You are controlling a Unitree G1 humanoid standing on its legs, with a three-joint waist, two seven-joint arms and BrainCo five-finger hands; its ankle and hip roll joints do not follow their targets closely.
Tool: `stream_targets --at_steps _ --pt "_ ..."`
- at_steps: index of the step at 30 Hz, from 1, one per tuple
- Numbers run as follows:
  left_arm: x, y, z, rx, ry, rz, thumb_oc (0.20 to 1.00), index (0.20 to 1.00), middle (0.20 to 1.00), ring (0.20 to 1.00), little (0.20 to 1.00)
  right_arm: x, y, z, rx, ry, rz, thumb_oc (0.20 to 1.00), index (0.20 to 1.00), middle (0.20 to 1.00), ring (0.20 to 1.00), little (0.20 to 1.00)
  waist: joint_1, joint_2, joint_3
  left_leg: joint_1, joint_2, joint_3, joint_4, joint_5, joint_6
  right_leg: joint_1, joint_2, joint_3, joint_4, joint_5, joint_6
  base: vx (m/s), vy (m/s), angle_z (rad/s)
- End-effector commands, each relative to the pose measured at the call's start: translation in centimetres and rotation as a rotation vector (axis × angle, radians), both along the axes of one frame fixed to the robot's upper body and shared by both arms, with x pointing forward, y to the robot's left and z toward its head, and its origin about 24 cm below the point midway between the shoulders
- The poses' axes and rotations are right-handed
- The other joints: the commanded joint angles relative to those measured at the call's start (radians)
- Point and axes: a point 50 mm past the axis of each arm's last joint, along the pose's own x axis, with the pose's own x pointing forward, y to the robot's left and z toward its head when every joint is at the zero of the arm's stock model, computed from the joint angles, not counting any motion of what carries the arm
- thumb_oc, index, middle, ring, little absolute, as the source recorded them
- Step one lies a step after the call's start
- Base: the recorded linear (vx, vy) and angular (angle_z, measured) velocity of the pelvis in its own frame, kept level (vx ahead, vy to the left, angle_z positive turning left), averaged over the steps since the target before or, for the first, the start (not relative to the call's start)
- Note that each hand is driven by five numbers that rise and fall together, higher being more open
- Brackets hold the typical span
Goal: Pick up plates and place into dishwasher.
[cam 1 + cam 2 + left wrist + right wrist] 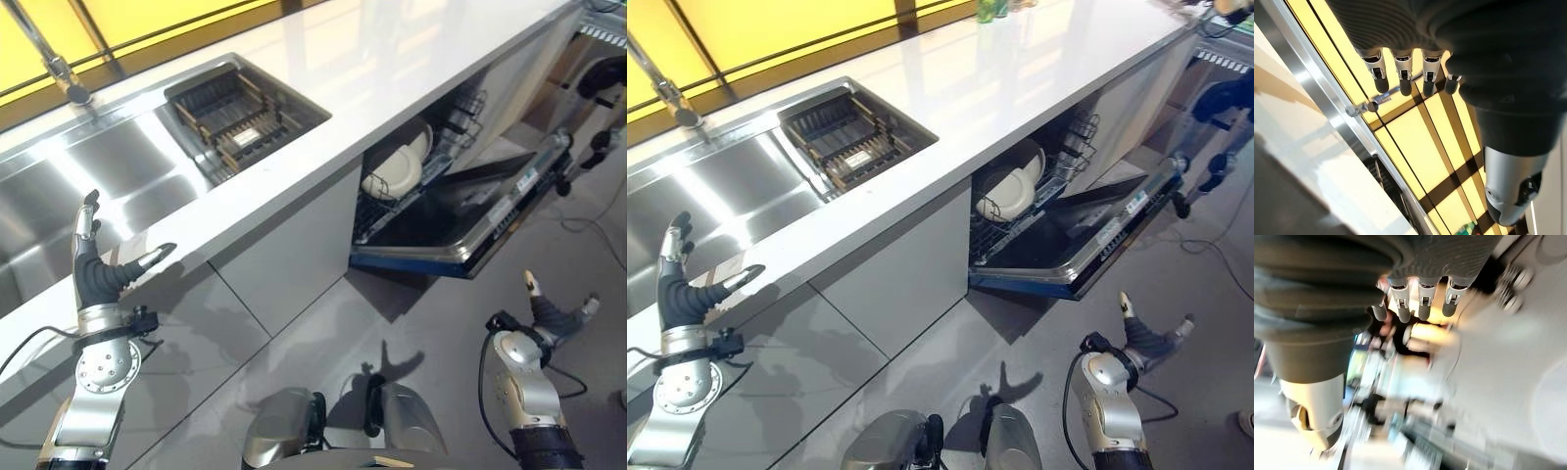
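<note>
White plates (397,171) stand upright in the lower rack (387,211) of the open dishwasher, under the white counter (323,88). Its door (470,225) hangs down over the floor. My left hand (93,269) is raised in front of the counter's near edge by the sink, open, with straight fingers (1400,73) and the thumb spread, holding nothing. Well above the floor, my right hand (554,315) is near the corner of the dishwasher door. It is open and empty too, with its fingers (1420,298) straight.
A steel sink (69,191) with a tap (61,73) lies in the counter, and a dark dish rack (240,113) sits in its right basin. Grey cabinet fronts (284,264) run below. Green bottles (994,10) stand at the counter's far edge.
</note>
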Motion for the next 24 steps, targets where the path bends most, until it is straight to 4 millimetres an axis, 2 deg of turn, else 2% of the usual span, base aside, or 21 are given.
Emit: stream_targets --at_steps 1,4,7,10,13,15,18,20,22,24 --pt "-1.3 0.1 2.4 0.141 -0.079 -0.049 1.0 1.0 1.0 1.0 1.0 -0.2 0.0 0.2 0.057 -0.096 -0.082 1.0 1.0 1.0 1.0 1.0 0.002 -0.021 -0.002 -0.12 0.013 -0.025 0.286 -0.165 0.064 0.022 -0.109 0.079 -0.186 0.261 0.126 -0.01 -0.074 -0.32" --pt "-1.3 -0.5 2.1 0.141 -0.063 -0.062 1.0 1.0 1.0 1.0 1.0 0.1 0.6 -1.1 0.164 -0.131 -0.03 1.0 1.0 1.0 1.0 1.0 0.003 0.002 0.034 -0.172 0.036 -0.006 0.372 -0.183 0.073 -0.032 -0.116 0.059 -0.082 0.234 0.134 -0.04 -0.059 -0.25" --pt "-0.7 -1.1 2.3 0.129 -0.094 -0.062 1.0 1.0 1.0 1.0 1.0 1.6 1.2 -1.1 0.295 -0.285 0.043 1.0 1.0 1.0 1.0 1.0 0.002 0.032 0.091 -0.262 0.042 0.0 0.467 -0.203 0.077 -0.123 -0.113 0.059 0.022 0.192 0.142 -0.15 -0.045 -0.26" --pt "0.5 -2.1 3.0 0.108 -0.169 -0.095 1.0 1.0 1.0 1.0 1.0 4.4 1.1 0.0 0.359 -0.433 0.102 1.0 1.0 1.0 1.0 1.0 0.004 0.064 0.156 -0.356 0.025 -0.019 0.532 -0.217 0.071 -0.21 -0.097 0.059 0.112 0.129 0.143 -0.23 -0.048 -0.05" --pt "1.7 -3.8 3.8 0.125 -0.222 -0.18 1.0 1.0 1.0 1.0 1.0 6.6 0.4 2.1 0.325 -0.515 0.13 1.0 1.0 1.0 1.0 1.0 0.013 0.087 0.158 -0.45 0.004 -0.048 0.549 -0.211 0.05 -0.301 -0.084 0.047 0.161 0.084 0.12 -0.13 -0.078 0.15" --pt "2.1 -4.3 4.1 0.087 -0.23 -0.212 1.0 1.0 1.0 1.0 1.0 7.4 0.2 3.4 0.298 -0.557 0.162 1.0 1.0 1.0 1.0 1.0 0.018 0.093 0.158 -0.471 -0.009 -0.062 0.529 -0.188 0.04 -0.335 -0.078 0.047 0.172 0.085 0.109 -0.02 -0.07 0.08" --pt "1.8 -5.2 4.0 0.018 -0.27 -0.259 1.0 1.0 1.0 1.0 1.0 7.1 1.3 6.7 0.029 -0.586 0.257 1.0 1.0 1.0 1.0 1.0 0.017 0.09 0.158 -0.447 -0.031 -0.1 0.433 -0.14 0.021 -0.33 -0.053 0.042 0.141 0.089 0.094 0.01 -0.076 0.28" --pt "1.0 -5.2 4.3 -0.026 -0.338 -0.241 1.0 1.0 1.0 1.0 1.0 6.2 2.5 10.9 -0.228 -0.676 0.382 1.0 1.0 1.0 1.0 1.0 0.01 0.076 0.158 -0.407 -0.034 -0.123 0.339 -0.104 0.014 -0.289 -0.035 0.038 0.072 0.104 0.083 -0.05 -0.012 -0.08" --pt "0.5 -4.8 4.5 -0.072 -0.402 -0.207 1.0 1.0 1.0 1.0 1.0 4.9 3.6 14.0 -0.462 -0.775 0.52 1.0 1.0 1.0 1.0 1.0 -0.003 0.062 0.158 -0.348 -0.029 -0.13 0.265 -0.084 0.005 -0.236 -0.019 0.036 -0.005 0.112 0.072 -0.11 0.092 -0.03" --pt "0.4 -4.8 4.5 -0.093 -0.43 -0.184 1.0 1.0 1.0 1.0 1.0 4.1 4.2 15.8 -0.575 -0.843 0.603 1.0 1.0 1.0 1.0 1.0 -0.008 0.045 0.14 -0.31 -0.032 -0.138 0.231 -0.055 -0.008 -0.192 -0.006 0.035 -0.067 0.12 0.061 -0.11 0.139 -0.23"
